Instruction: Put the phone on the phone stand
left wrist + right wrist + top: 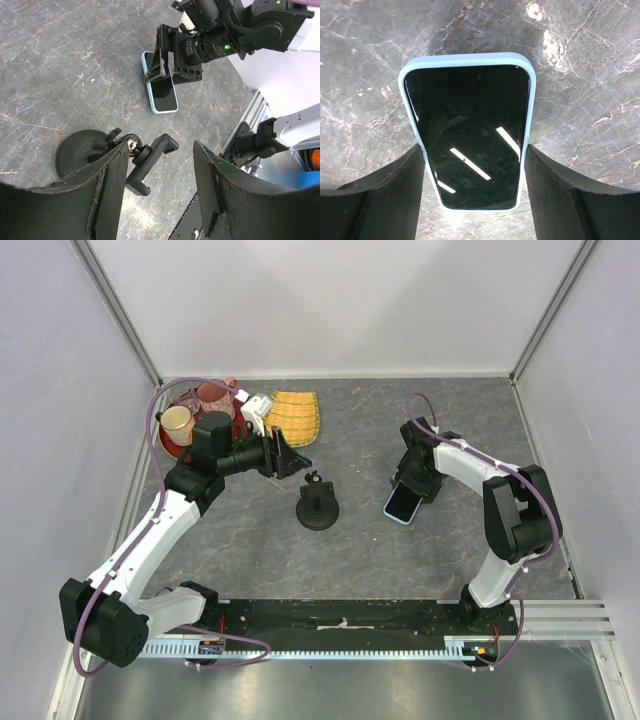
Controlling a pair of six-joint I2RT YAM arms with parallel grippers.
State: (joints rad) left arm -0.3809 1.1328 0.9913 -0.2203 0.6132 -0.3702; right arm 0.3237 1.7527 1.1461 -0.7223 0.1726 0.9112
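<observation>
The right gripper [474, 150] sits closest to its wrist camera. Its two dark, curved fingers [385, 195] are closed in against the long edges of the phone [470, 125] with nothing else between them. The phone lies flat, screen up, on the table [360, 550], right of centre and well apart from the stand [318, 508], which is to its left near the middle. The left gripper [160, 146] hangs empty with its jaws wide, just left of the stand and pointed at it.

The main risk is slip. The screen is glossy glass that mirrors the ceiling lights, and the pale blue case has smooth, rounded edges. The hold is only on those thin edges about midway along, so the phone could pivot or slide out on lifting.

The stand could also tip. It is all matte black, a round disc foot with a short post, a shiny ball joint and a small clamp head [150, 162]. That head looks narrow and tilted, so a phone coming in off-line may push the stand over or skid it across the smooth, grey, veined stone-look tabletop.
</observation>
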